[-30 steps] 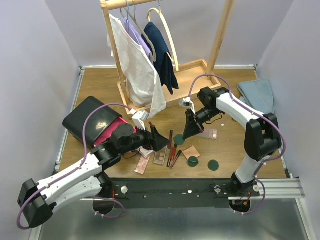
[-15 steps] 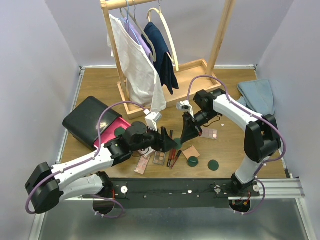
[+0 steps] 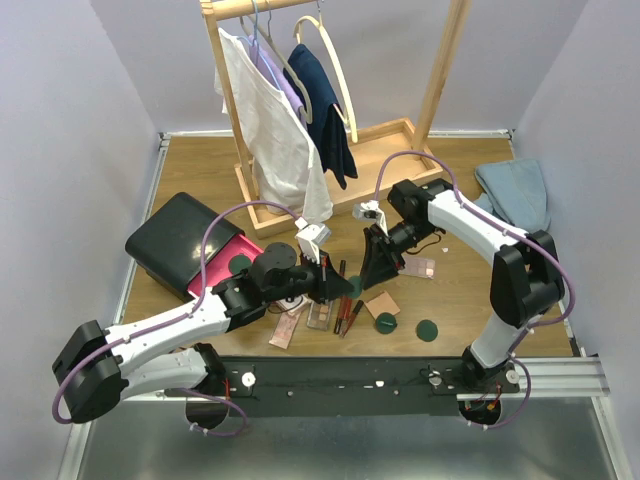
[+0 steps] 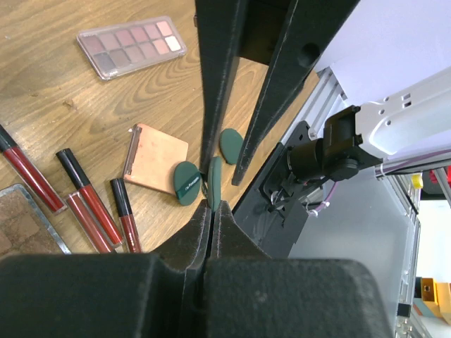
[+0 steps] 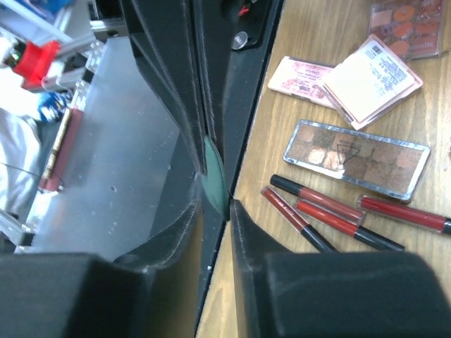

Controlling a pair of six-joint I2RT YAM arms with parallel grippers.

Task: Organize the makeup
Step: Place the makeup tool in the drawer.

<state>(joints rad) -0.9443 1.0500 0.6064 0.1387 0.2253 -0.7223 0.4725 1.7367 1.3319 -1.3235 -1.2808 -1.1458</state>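
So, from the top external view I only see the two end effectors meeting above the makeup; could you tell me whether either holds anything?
Observer: Yes, the left wrist view shows the left end effector shut on a dark-green disc, held edge-on.
Operator: Thank you; is the right one gripping it too?
Observer: Seemingly not; in the right wrist view the right end effector has its fingers slightly apart, one on either side of that disc.

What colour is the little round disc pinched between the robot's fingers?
The disc is dark green; the left wrist view shows it best.
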